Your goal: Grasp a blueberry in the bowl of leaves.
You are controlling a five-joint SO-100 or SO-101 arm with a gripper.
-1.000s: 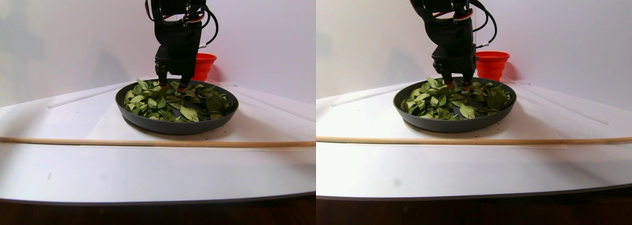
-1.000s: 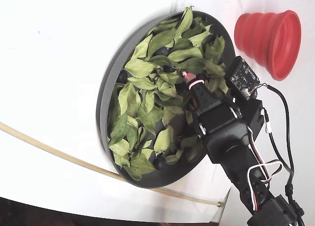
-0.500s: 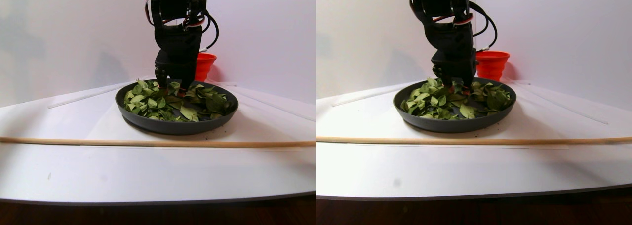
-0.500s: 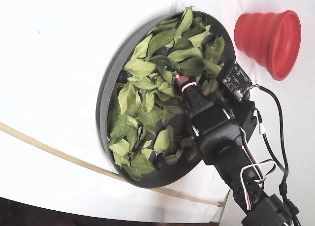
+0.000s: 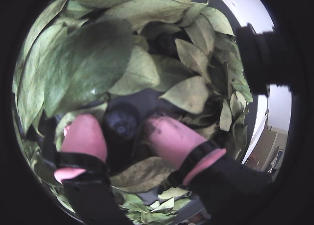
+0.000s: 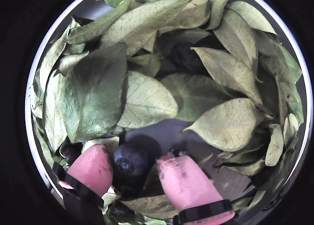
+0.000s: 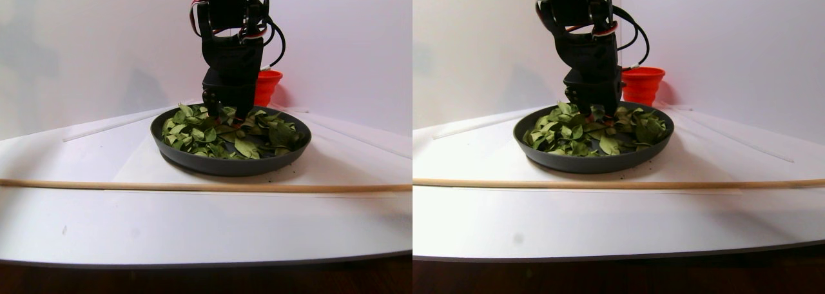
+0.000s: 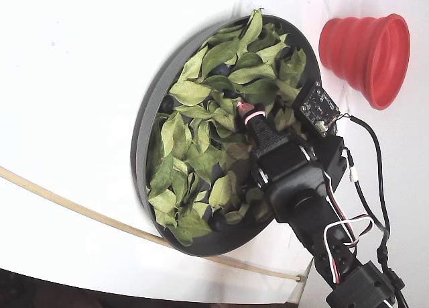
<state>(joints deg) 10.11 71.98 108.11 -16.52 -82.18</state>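
The dark grey bowl is full of green leaves. My gripper reaches down into it, its pink-tipped fingers open on either side of a dark blueberry that lies on the bare bowl floor. The left finger touches the berry; a small gap shows at the right finger. In the other wrist view the same blueberry sits between the open gripper tips. In the fixed view the gripper is near the bowl's middle. The stereo pair view shows the gripper among the leaves.
Other dark berries lie half hidden among the leaves. A red ribbed cup stands just beyond the bowl. A thin wooden stick lies across the white table in front of the bowl.
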